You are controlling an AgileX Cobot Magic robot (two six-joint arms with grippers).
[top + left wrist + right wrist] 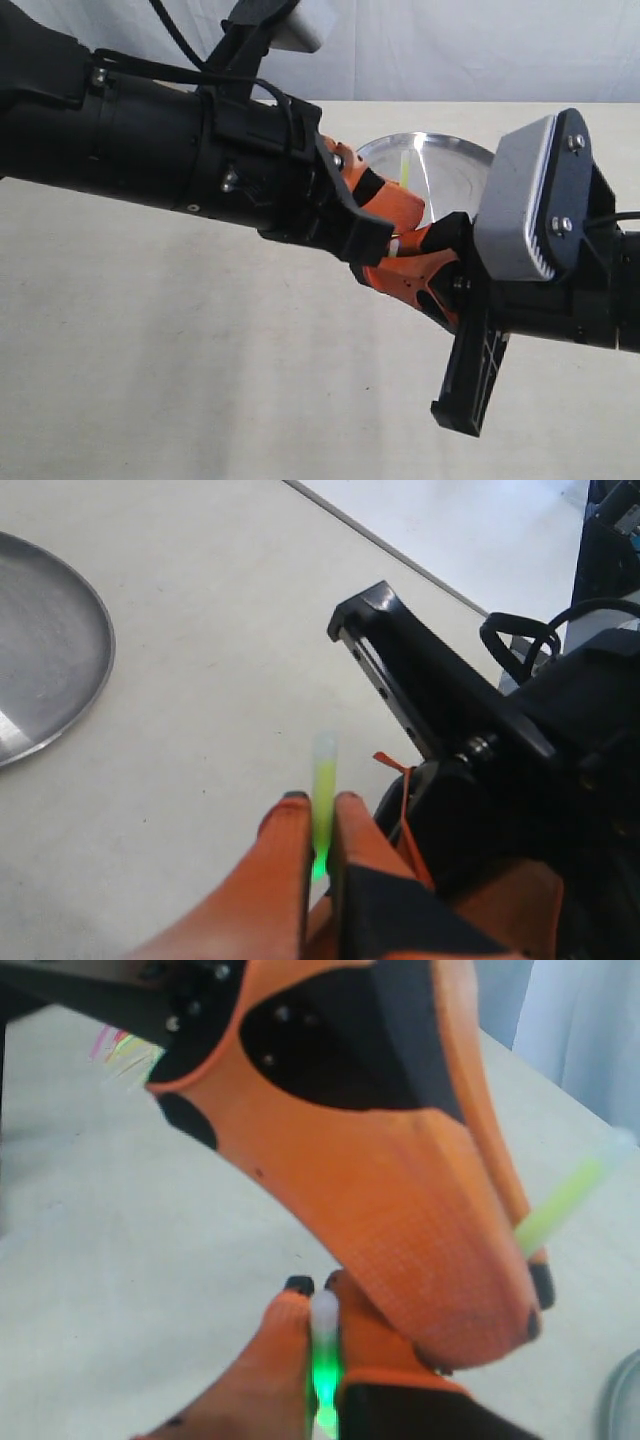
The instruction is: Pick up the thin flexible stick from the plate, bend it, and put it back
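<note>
Both grippers hold the thin flexible stick in the air in front of the plate (450, 165). In the exterior view a short yellow-green piece of the stick (403, 170) pokes up above the orange fingers. My left gripper (321, 805) is shut on the stick (323, 775), whose pale tip juts past the fingertips. My right gripper (322, 1290) is shut on the stick (322, 1345), which glows bright green between its fingers. The left gripper's orange finger (400, 1180) sits right against it, and the stick's other end (572, 1195) shows beyond. The two grippers (405, 245) nearly touch.
The silver plate (40, 650) lies on the pale table, apart from the grippers. The right arm's black body (450, 710) is close beside the left fingers. A grey camera housing (525, 200) sits on the right wrist. A white cloth hangs behind the table.
</note>
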